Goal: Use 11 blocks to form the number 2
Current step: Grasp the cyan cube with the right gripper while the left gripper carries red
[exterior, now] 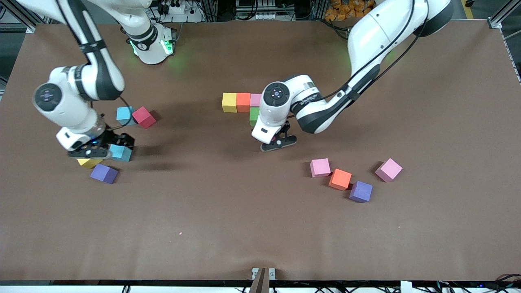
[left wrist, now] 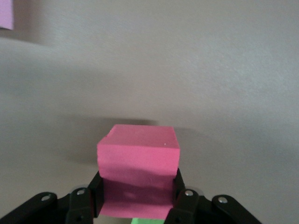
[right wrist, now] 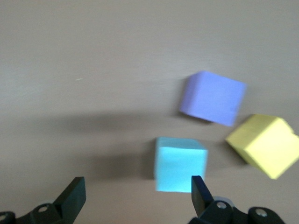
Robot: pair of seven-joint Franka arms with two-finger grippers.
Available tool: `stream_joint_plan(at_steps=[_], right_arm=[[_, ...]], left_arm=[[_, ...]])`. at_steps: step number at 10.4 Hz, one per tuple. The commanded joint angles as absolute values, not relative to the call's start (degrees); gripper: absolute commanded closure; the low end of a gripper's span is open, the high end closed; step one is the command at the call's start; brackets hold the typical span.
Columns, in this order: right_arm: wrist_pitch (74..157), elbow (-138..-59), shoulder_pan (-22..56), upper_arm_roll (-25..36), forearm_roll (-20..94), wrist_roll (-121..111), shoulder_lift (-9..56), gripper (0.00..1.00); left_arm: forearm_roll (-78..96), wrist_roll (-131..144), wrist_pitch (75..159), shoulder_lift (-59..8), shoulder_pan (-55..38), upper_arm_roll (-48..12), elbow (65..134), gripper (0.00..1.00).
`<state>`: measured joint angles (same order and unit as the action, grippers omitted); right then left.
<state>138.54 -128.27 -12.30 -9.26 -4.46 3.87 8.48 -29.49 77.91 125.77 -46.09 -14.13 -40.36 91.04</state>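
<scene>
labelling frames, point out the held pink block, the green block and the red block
pink block [left wrist: 138, 161], left wrist view, front face
green block [exterior: 254, 115], front view, top face
red block [exterior: 143, 116], front view, top face

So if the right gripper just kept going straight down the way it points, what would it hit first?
Most likely the light blue block: the open right gripper hangs above it, though off-centre, so one finger might land on the block's edge.

No readable text, label, brand, number or sign is being shown in any view; some faint print is being carried on the band of the left arm's wrist, but it cannot be made out
</scene>
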Motion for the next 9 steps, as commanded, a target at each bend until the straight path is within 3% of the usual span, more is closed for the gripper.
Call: stream_joint_plan(at_steps=[1, 3, 9], right_arm=[[138.5, -126.3, -16.5, -9.9, -4.2, 4.3, 12.4, 0.00], [143.0, -126.3, -16.5, -9.9, -3.4, 4.6, 17.9, 0.00], [143.7, -126.9, -18.0, -9.8, -3.5, 3.8, 20.7, 0.00]], left_arm=[[-28.3, 76.6, 124.5, -47.8, -17.6, -38.8, 88.0, 0.83], [-28.7, 76.5, 124.5, -48.2, -19.6, -38.5, 88.2, 0.83], [-29.4, 76.6, 125.0, -48.4, -22.1, -37.0, 88.9, 0.82]])
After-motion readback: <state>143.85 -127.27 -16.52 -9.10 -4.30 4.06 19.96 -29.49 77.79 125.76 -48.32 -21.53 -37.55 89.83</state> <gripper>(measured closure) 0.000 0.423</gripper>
